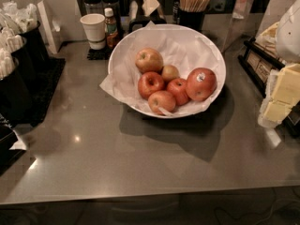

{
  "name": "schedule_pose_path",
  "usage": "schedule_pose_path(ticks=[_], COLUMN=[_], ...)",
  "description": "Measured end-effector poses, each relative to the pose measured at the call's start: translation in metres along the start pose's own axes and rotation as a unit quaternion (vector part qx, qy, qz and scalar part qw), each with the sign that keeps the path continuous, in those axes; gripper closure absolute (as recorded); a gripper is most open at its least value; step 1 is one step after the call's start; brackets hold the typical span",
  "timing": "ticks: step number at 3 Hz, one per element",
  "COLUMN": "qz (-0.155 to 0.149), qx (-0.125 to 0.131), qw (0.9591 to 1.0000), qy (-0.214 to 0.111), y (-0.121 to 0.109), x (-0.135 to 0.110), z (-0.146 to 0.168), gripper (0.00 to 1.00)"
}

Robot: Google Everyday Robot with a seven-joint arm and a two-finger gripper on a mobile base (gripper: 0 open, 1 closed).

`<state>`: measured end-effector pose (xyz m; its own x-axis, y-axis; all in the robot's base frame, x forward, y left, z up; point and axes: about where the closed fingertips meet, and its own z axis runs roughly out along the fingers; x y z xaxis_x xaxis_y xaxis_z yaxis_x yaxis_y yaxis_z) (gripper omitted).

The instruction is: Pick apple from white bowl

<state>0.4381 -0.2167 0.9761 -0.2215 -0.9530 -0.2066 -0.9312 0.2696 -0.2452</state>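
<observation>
The apple [201,84], the largest one, red with yellowish patches and a small white sticker, lies at the right side of the white bowl [140,39]. The bowl is wide, lined with crinkled white paper, and stands at the middle back of the grey counter. Several smaller apples lie left of it in the bowl, among them a yellow-green one [149,60]. My gripper [280,100], pale cream below a white arm part, is at the right edge of the view. It is right of the bowl, apart from it, and holds nothing.
A white paper cup [93,29] and a small bottle [110,27] stand behind the bowl to the left. A dark cup of wooden stirrers [193,6] is behind it. Black bins [18,74] line the left side. A dark rack [255,60] stands at right. The counter's front edge [140,197] runs near the bottom.
</observation>
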Motion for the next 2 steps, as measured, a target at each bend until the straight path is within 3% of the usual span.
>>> schedule_pose_path(ticks=[2], qz=[-0.002], qx=[-0.004], qw=[0.9999], qy=[-0.017], y=[-0.0056], x=[-0.0076], z=[0.0037], gripper=[0.0])
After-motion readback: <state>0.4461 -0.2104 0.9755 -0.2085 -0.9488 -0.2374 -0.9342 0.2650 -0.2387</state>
